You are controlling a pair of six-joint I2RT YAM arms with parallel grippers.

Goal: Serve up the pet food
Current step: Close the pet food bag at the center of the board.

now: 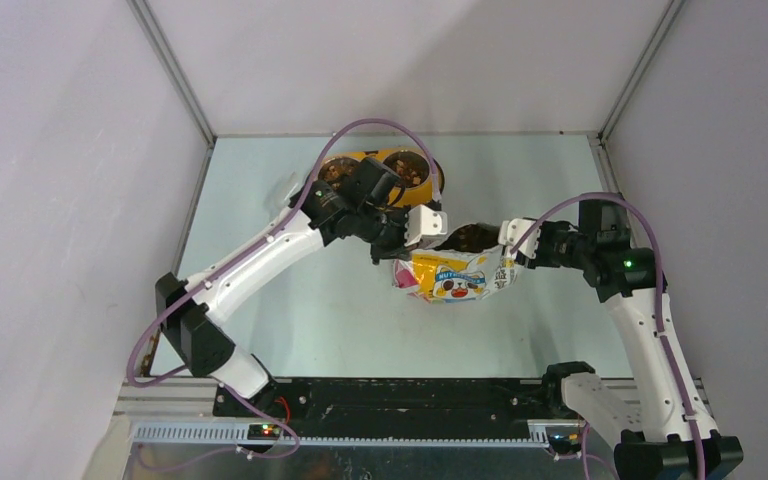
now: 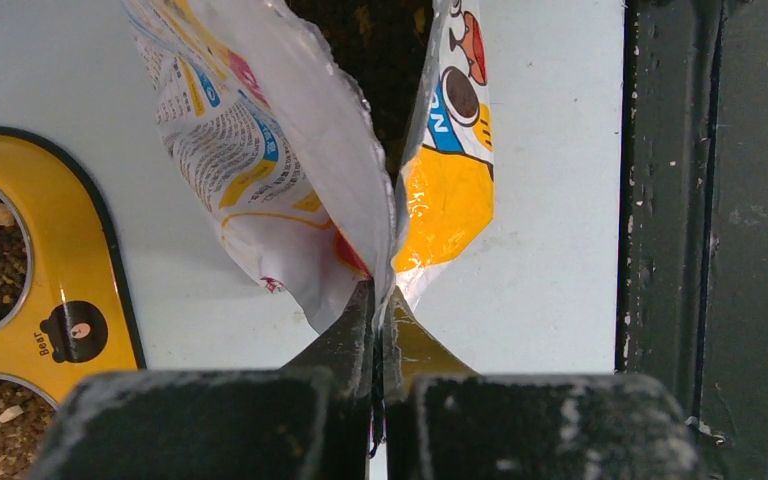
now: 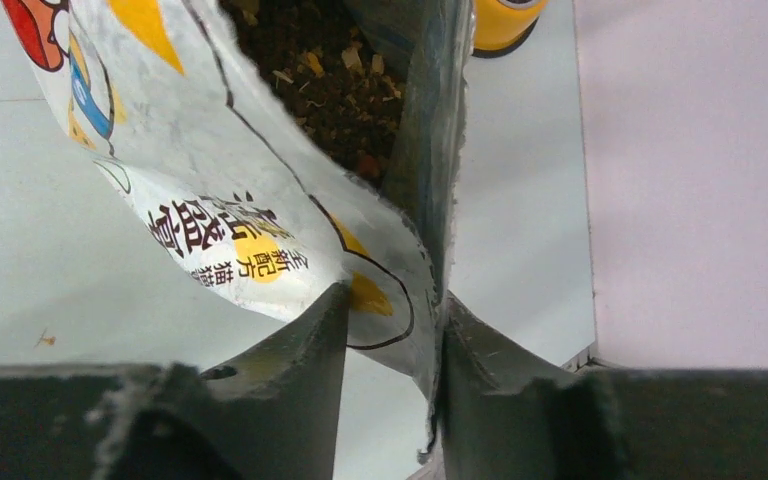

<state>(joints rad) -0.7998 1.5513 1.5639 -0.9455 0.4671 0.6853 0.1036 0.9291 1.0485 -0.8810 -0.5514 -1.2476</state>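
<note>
Left gripper [image 2: 378, 300] is pressed tight on the left rim of the foil bag [image 1: 450, 278], and right gripper [image 3: 390, 310] straddles the opposite rim, clamping not confirmable, so the kibble [image 3: 330, 80] sits in the open mouth between them, with the yellow double bowl [image 2: 60, 250] just beyond, nearer the left arm.

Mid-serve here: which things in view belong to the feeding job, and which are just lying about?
In the job: foil bag; pet food in its open mouth; yellow double bowl, both cups holding kibble; left gripper, shut on one bag edge; right gripper, jaws apart around the other.
Lying about: a pale clear item left of the bowl, too faint to identify.
</note>
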